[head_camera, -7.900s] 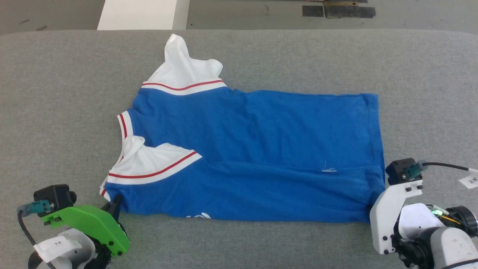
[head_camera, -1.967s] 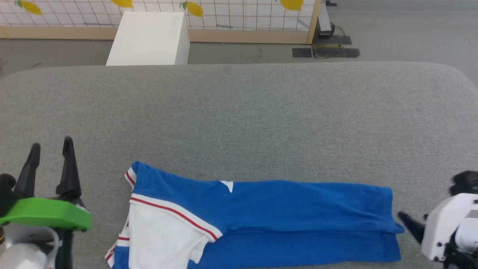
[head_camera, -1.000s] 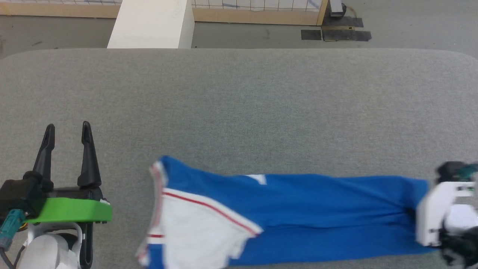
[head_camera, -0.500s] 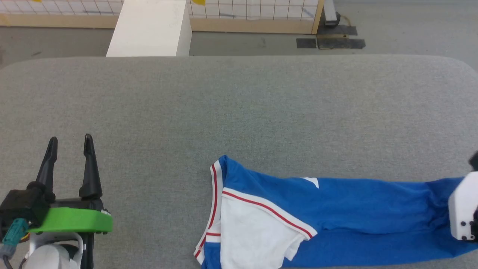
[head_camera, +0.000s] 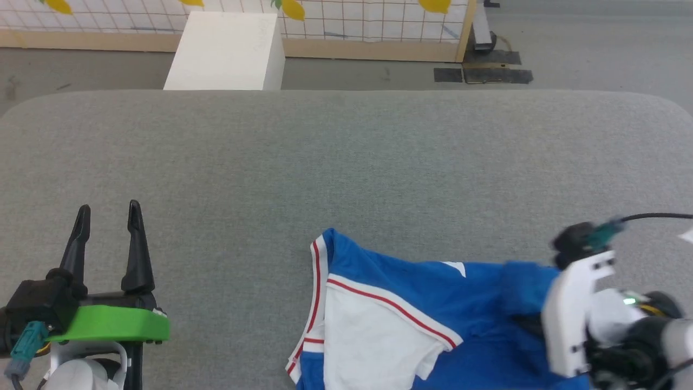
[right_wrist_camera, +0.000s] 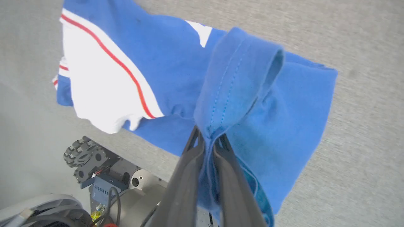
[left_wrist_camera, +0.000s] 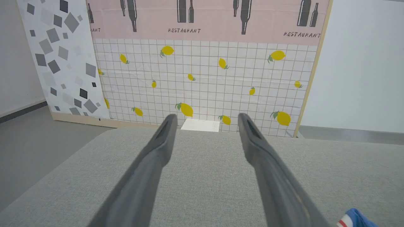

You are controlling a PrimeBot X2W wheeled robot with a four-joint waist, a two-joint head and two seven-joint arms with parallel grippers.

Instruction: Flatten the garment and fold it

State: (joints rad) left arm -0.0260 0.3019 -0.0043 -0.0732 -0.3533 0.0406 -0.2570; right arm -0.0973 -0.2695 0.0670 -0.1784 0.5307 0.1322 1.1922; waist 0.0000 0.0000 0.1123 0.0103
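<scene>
Garment (head_camera: 411, 281) hem now lifted, drawn sleeveward by right gripper (right_wrist_camera: 206, 138) clamped on it; left gripper (head_camera: 108, 207) spread, empty. Fold judged begun.

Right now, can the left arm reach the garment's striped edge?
Probably yes: its jaws stand open, and only grey table lies between them and the striped edge of the garment.

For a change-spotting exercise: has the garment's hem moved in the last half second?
Yes. Against the white box, the garment's hem, held by the right gripper, moved left toward the collar.
</scene>
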